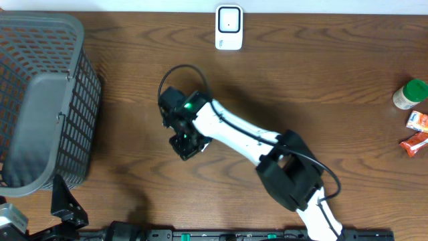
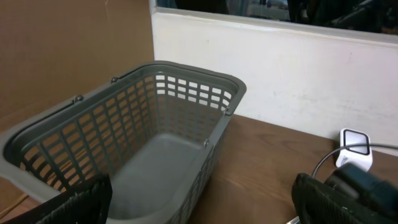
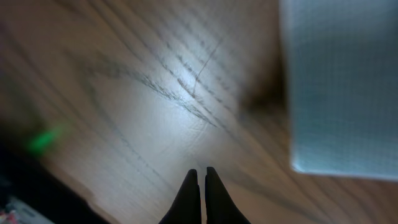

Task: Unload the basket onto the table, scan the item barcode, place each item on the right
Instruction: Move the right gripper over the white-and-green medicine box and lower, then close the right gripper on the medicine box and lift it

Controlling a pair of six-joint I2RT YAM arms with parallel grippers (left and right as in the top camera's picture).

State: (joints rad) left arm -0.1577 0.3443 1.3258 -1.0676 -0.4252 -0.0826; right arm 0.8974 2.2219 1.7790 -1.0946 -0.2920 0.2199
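Overhead, I see my right gripper [image 1: 186, 142] low over the middle of the brown wooden table [image 1: 321, 73], well apart from the white rectangular barcode scanner [image 1: 229, 27] at the far edge. A green-lidded jar [image 1: 409, 94] and 2 orange snack packets [image 1: 416, 120] lie at the right edge, away from both arms. On the right wrist camera the 2 black fingers [image 3: 189, 196] are pressed together with nothing between them. A blurred pale blue-white block [image 3: 339, 87] sits up and right of them, apart; I cannot tell what it is. My left gripper [image 2: 202, 196] is spread wide and empty, facing the grey plastic mesh basket [image 2: 186, 93].
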